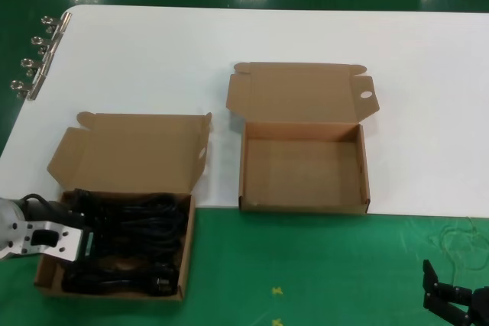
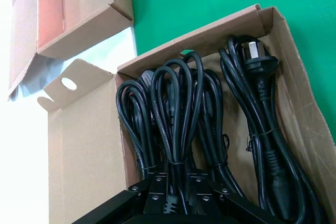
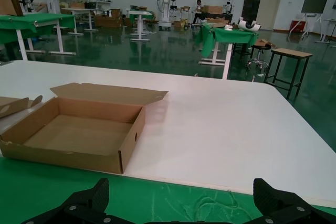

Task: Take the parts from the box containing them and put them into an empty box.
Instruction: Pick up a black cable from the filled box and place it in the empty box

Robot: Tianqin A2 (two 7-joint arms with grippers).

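Left gripper (image 1: 76, 243) sits at lower left over the full box (image 1: 191, 223), down among the power cords (image 2: 181, 119); can't tell if clamped. Right gripper (image 1: 451, 303) idles lower right, fingers apart. Empty box (image 1: 365, 173), centre frame, holds nothing: transfer not started.

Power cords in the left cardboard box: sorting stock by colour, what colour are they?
Black coiled power cords, clearest in the left wrist view.

Two matt brown cardboard boxes, one full (image 1: 55, 272), one empty (image 1: 304, 202), on a smooth white tabletop (image 1: 229, 43) edged with green cloth (image 1: 306, 265). Glossy black rubbery power cords (image 2: 178, 114).
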